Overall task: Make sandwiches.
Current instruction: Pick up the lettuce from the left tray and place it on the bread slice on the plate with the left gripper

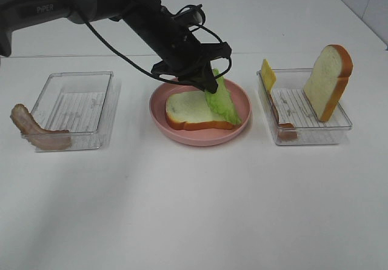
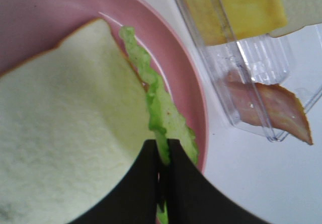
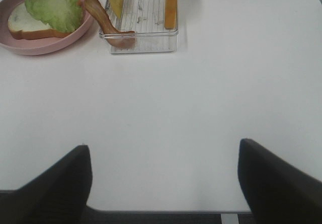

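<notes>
Green lettuce leaf (image 1: 222,100) hangs pinched between the left gripper (image 2: 162,142), whose two black jaws are pressed nearly together on the leaf's upper end with only its thin edge between them. The gripper sits over the round pink plate (image 1: 200,138), above the half of it that faces the right arm's side. The leaf stands on edge and tilted rather than lying flat. Its lower part comes down along the crust of the bread slice (image 1: 191,109), between that slice and the plate's rim. The slice lies flat in the plate, white face up.

Beside the plate on the right arm's side stands a clear tray (image 1: 315,130), close to the plate but apart from it. In it a second bread slice (image 1: 327,82) stands upright against the wall farther from the plate. A yellow cheese square (image 1: 267,74) leans at the corner nearer the plate, and a bacon strip (image 1: 282,122) is draped over the nearer wall.

On the plate's other side, a little farther off, is another clear tray (image 1: 73,100), with a second bacon strip (image 1: 36,133) hanging over its outer front corner.

The right gripper (image 3: 163,148) hovers over bare white table (image 3: 201,93), well away from the plate. Its jaws are spread wide with nothing between them.
</notes>
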